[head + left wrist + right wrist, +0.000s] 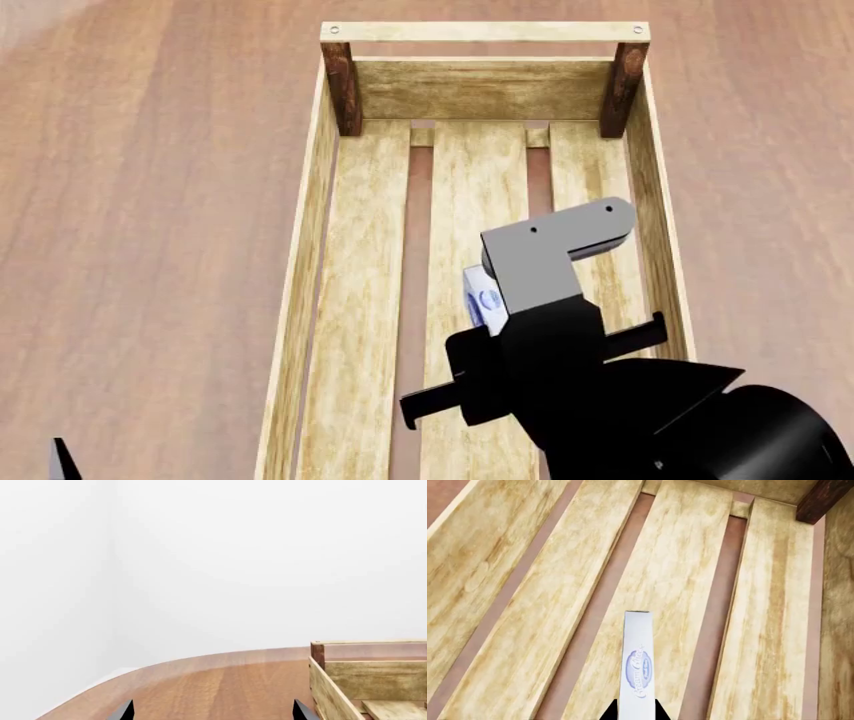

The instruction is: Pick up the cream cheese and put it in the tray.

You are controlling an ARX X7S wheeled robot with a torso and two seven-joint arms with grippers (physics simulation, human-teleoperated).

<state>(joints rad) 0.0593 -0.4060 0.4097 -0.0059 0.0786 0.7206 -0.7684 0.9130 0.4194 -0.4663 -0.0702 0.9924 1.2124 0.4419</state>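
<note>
Item, left gripper (212, 714): only two dark fingertips showed at the edge of the left wrist view, set well apart with nothing between them, so the jaws stood open and empty; ahead of them lay the bare wooden table (220, 690), and off to one side of the jaws a corner of the tray (347, 680) with its dark brown post. Item, tray (310, 300): a long pale-wood crate with slatted bottom, low sides and brown corner posts, lying directly beneath the right arm. Item, right gripper (633, 711): jaws closed on the cream cheese (636, 660), which was held edge-on and projected forward from between the two dark fingertips, its blue oval logo facing the wrist camera. The box hung above the middle slats, inside the tray's outline; whether its far end touched the wood could not be told. In the head view the cream cheese (483, 297) showed only as a sliver beside the grey wrist bracket. Step in hand, by judgement: placement, with carrying apparently complete. Next move, by judgement: lower the box until it meets a slat rather than a gap, then part the jaws and lift clear without dragging it.
</note>
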